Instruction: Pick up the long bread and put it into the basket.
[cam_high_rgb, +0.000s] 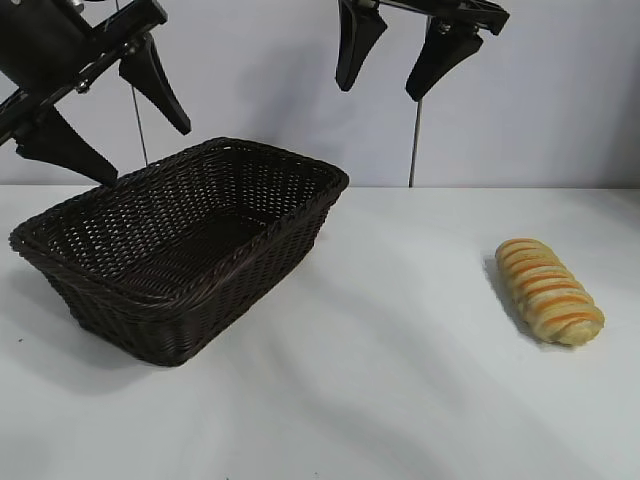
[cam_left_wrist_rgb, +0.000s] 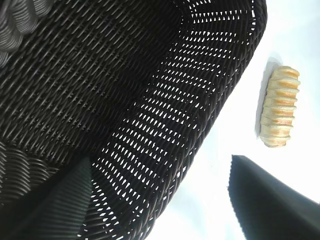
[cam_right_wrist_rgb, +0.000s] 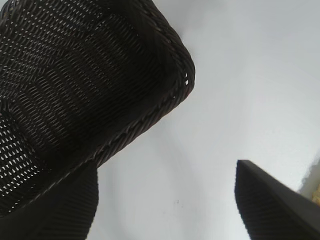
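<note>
A striped golden-tan long bread (cam_high_rgb: 549, 291) lies untouched near the white tabletop's (cam_high_rgb: 400, 380) right edge, well apart from the empty dark wicker basket (cam_high_rgb: 180, 245) at left, while left gripper (cam_high_rgb: 110, 125) and right gripper (cam_high_rgb: 395, 60) hover spread, seemingly awaiting the pickup.

left tool (cam_high_rgb: 115, 130): raised, fingers spread, empty | right tool (cam_high_rgb: 392, 70): raised, fingers spread, seemingly empty

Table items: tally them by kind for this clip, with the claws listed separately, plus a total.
Basket: 1
Bread: 1
Claws: 2, left claw above the basket's left end, right claw high above the table between basket and bread, both open and empty
Total: 4
</note>
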